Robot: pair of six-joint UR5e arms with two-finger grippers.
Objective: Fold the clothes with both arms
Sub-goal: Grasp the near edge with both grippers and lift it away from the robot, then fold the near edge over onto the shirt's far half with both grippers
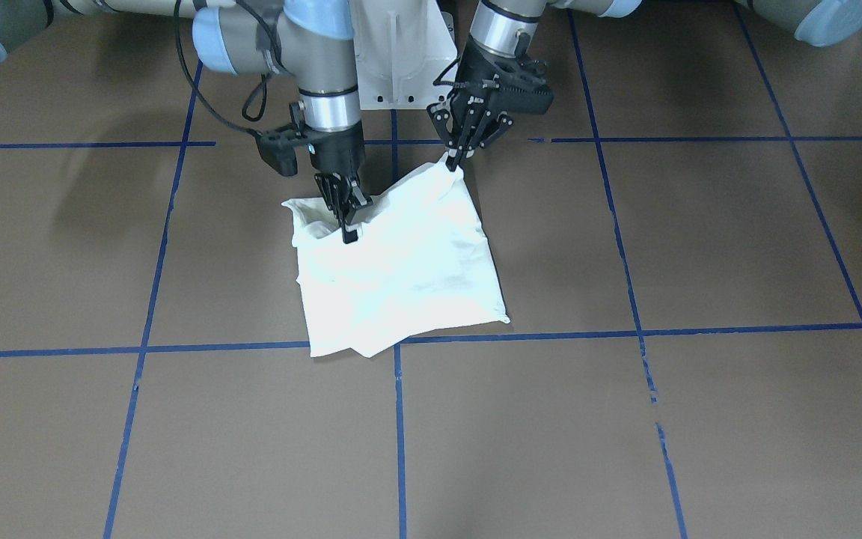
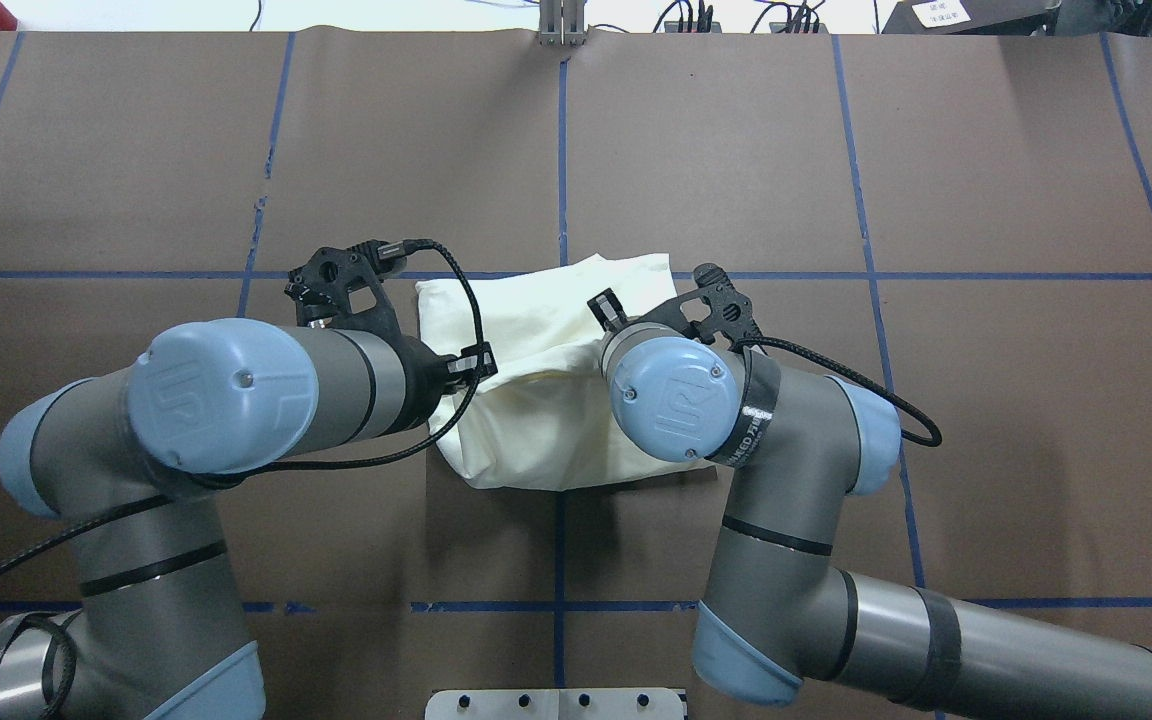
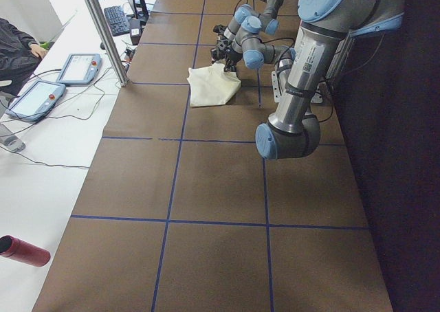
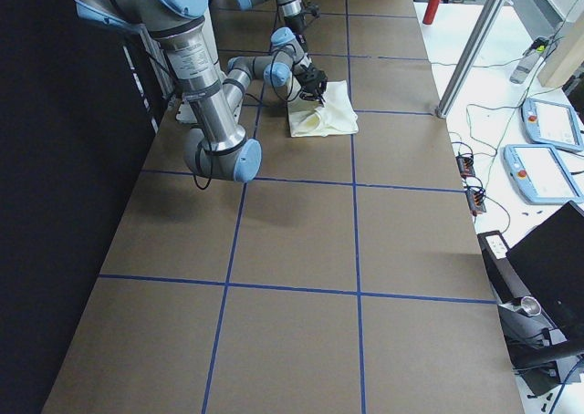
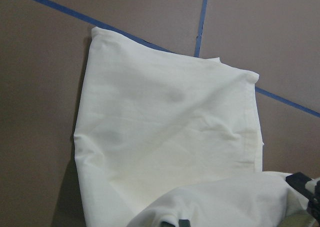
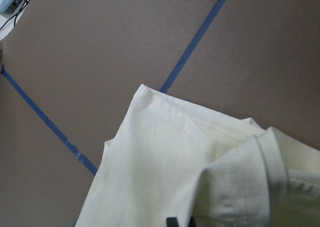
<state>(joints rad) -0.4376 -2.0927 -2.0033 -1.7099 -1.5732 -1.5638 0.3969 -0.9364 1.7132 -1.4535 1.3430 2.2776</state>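
The clothes [image 1: 401, 277] are one cream shirt, folded into a rough square on the brown table with its plain side up; no print shows. It also appears in the overhead view [image 2: 536, 340] and in both wrist views [image 5: 165, 127] [image 6: 165, 162]. My left gripper [image 1: 455, 159] is shut on the shirt's near-robot corner and holds it lifted well off the table. My right gripper [image 1: 346, 224] is shut on the other near-robot edge, where the cloth bunches up. From overhead, both grippers show in part beside the wrists of the left arm [image 2: 366, 385] and the right arm [image 2: 676, 395].
Blue tape lines [image 1: 399, 419] grid the table. The white pedestal base [image 1: 401, 60] stands just behind the shirt. Beside the table are a metal post [image 3: 103, 30], tablets [image 3: 75, 68], a red bottle [image 3: 24, 250] and a person's sleeve [image 3: 14, 47].
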